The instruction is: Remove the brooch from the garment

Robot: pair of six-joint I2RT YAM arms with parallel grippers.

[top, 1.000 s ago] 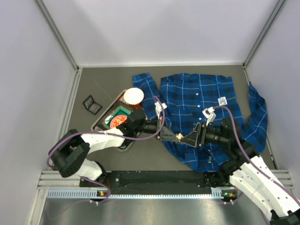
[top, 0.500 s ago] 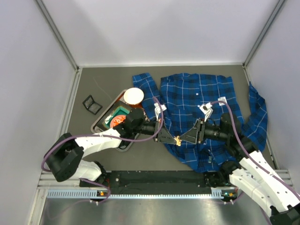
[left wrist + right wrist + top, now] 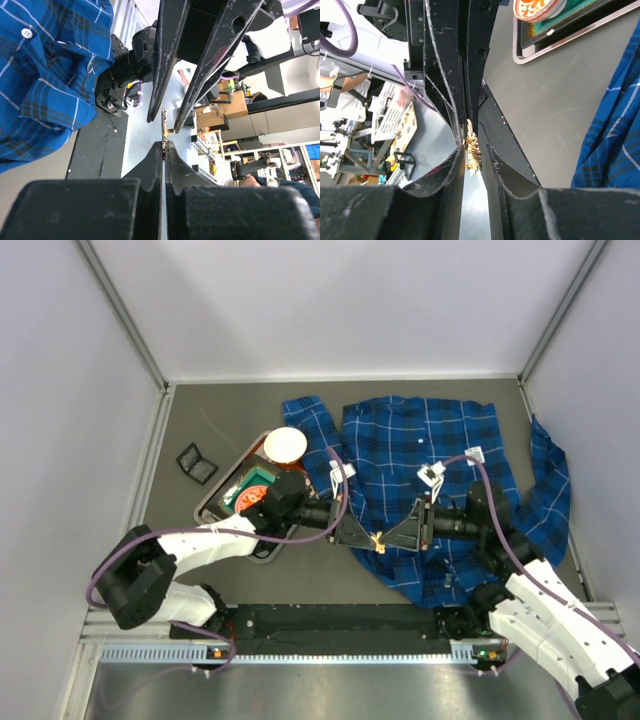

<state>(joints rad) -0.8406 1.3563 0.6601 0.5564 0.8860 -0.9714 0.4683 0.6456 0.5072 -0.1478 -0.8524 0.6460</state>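
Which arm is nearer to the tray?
Left. The left arm crosses over the near right corner of the tray. The right arm lies over the garment, well to the right of the tray.

In the lower half of the frame we see the right gripper (image 3: 473,151), its two dark fingers rising out of blur with a narrow gap between their tips. The small gold brooch (image 3: 472,146) sits in that gap; we cannot tell whether either tip touches it. From the top edge the left gripper (image 3: 468,126) reaches down, its long black fingers pressed together on the brooch's upper end. Grey table (image 3: 545,110) fills the middle right. At upper right lies a metal tray (image 3: 560,38) holding an orange and white disc (image 3: 537,6). A blue plaid shirt (image 3: 615,145) runs down the right edge, and a purple cable (image 3: 345,30) loops at upper left.
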